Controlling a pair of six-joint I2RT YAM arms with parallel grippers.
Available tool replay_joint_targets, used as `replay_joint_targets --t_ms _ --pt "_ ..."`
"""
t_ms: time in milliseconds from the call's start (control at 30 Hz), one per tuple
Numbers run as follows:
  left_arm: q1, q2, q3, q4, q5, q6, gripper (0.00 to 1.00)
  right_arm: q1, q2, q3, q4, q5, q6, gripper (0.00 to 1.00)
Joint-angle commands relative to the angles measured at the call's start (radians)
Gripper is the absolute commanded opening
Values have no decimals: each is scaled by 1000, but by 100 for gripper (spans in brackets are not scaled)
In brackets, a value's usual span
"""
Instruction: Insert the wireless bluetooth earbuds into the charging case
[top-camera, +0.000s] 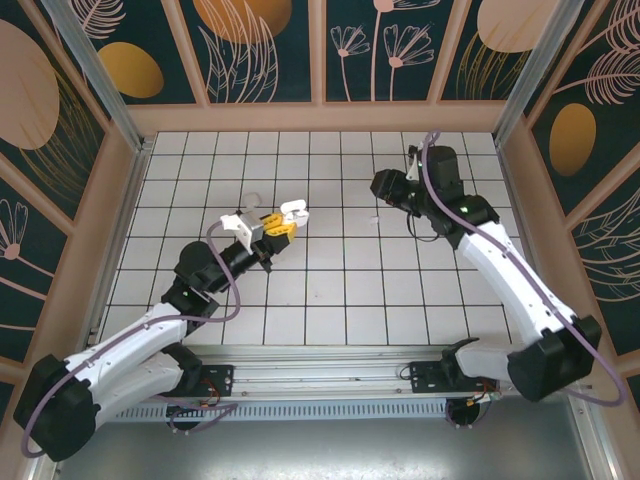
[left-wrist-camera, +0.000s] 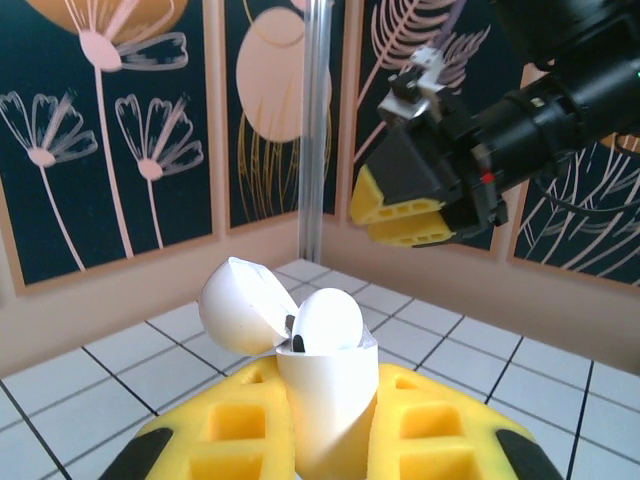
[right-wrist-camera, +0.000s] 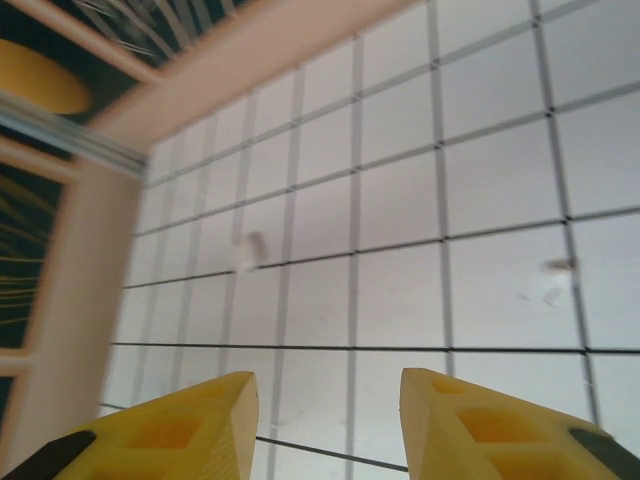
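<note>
1. One earbud (left-wrist-camera: 330, 318) appears seated in the charging case (left-wrist-camera: 325, 400) at lower centre of the left wrist view. The lid (left-wrist-camera: 238, 305) is open.
2. The left gripper (left-wrist-camera: 325, 445) is clamped on the charging case and holds it upright.
3. One loose earbud lies on the tiled floor (right-wrist-camera: 400, 200).
4. The right gripper (right-wrist-camera: 325, 415) is open and empty.
5. Judged progress: partly done, with one insertion remaining.
6. Count: one case, two earbuds, two grippers.
</note>
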Motion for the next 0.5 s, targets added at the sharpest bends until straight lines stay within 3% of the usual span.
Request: replay_joint_targets --t_ms 0,167,467 --pt "-4 55 17 8 41 30 0 -13 115 12 -119 34 -22 43" --pt "-4 163 24 98 91 29 0 -13 273 36 -153 168 -34 45" --pt "-4 280 29 193 126 2 0 -16 564 183 -191 175 -80 47"
